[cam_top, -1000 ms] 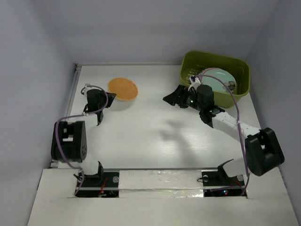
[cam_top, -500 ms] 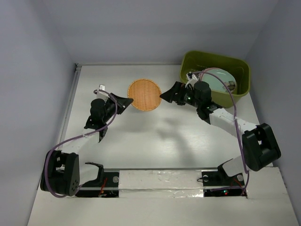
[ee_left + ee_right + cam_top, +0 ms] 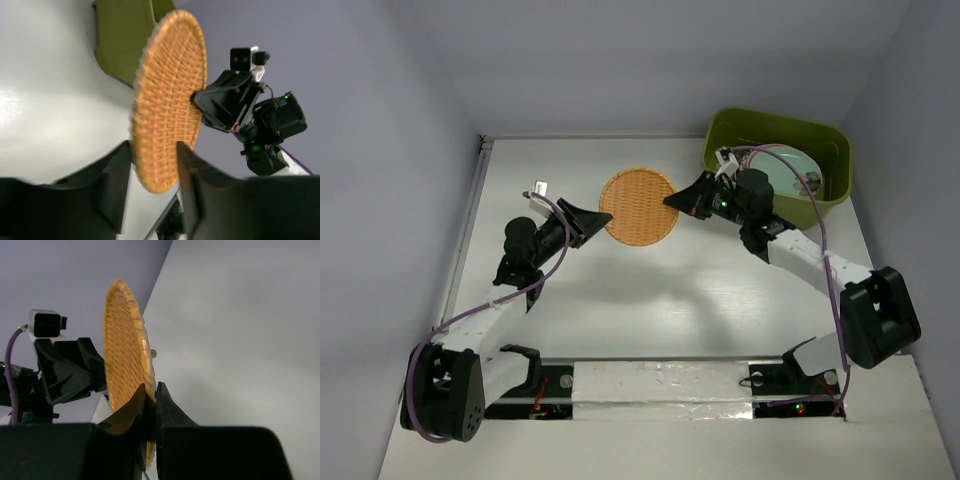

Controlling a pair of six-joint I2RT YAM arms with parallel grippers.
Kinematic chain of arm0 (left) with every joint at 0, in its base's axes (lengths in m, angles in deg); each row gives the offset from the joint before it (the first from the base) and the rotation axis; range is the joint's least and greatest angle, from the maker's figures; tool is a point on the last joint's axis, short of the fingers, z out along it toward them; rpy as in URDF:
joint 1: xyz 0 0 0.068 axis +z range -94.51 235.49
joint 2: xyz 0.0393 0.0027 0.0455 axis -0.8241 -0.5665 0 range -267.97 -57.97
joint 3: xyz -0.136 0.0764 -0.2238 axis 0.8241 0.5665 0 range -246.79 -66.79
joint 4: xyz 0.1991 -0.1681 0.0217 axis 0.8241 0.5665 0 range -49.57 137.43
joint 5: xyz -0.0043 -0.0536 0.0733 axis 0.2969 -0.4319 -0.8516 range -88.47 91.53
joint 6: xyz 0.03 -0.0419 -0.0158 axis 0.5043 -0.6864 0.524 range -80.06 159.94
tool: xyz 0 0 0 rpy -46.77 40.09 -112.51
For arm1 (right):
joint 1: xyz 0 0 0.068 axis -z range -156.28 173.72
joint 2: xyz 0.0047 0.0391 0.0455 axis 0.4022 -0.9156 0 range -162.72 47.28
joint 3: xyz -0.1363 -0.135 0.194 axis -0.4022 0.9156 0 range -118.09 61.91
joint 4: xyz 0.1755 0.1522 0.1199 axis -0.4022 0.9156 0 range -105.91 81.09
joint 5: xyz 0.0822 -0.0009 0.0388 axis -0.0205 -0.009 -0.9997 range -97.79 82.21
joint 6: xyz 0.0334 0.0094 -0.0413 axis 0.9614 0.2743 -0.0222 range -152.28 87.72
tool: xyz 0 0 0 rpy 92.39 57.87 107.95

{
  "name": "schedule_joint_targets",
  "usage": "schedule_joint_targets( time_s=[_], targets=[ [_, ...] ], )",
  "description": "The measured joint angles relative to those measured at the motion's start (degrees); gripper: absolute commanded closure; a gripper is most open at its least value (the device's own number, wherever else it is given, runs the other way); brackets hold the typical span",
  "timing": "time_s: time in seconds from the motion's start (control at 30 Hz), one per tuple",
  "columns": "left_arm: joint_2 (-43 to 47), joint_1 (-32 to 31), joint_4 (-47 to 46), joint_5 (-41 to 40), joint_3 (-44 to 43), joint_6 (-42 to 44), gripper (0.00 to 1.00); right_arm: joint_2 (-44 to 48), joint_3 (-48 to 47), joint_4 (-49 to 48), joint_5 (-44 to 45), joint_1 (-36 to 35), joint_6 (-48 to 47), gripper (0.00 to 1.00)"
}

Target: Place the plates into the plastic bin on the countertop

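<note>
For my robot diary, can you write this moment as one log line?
handover | woven plate midair | left gripper opening | right gripper clamped

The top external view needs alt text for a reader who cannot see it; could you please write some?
The right robot arm holds a woven tan plate by its edge as the left lets go of the opposite edge above a white countertop, left gripper and right gripper facing each other. An olive-green plastic bin at the far right holds a mint green plate.

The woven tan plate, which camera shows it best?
The top external view: the woven plate shows nearly its whole round face there. The left wrist view shows it tilted, with only part of its face visible. The right wrist view shows it almost edge-on, its rim pinched by fingers.
</note>
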Motion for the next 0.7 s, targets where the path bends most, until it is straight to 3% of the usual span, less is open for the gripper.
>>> schedule_joint_targets(
  time_s=[0.03, 0.2, 0.5, 0.7],
  targets=[
    [0.4, 0.0, 1.2, 0.3, 0.0, 0.2, 0.49, 0.8, -0.4, 0.3, 0.7, 0.0, 0.0, 1.0],
    [9.8, -0.7, 10.3, -0.5, -0.7, 5.5, 0.34, 4.4, -2.0, 5.6, 2.7, 4.3, -1.0, 1.0],
    [23.4, -5.1, 30.3, -9.7, -7.3, 21.9, 0.3, 4.3, -12.3, 13.4, 8.2, 31.6, -2.3, 1.0],
    [26.8, -7.7, 37.7, -13.7, -7.2, 26.0, 0.3, -5.0, -19.1, 17.5, 9.5, 39.8, -2.6, 1.0]
  ],
)
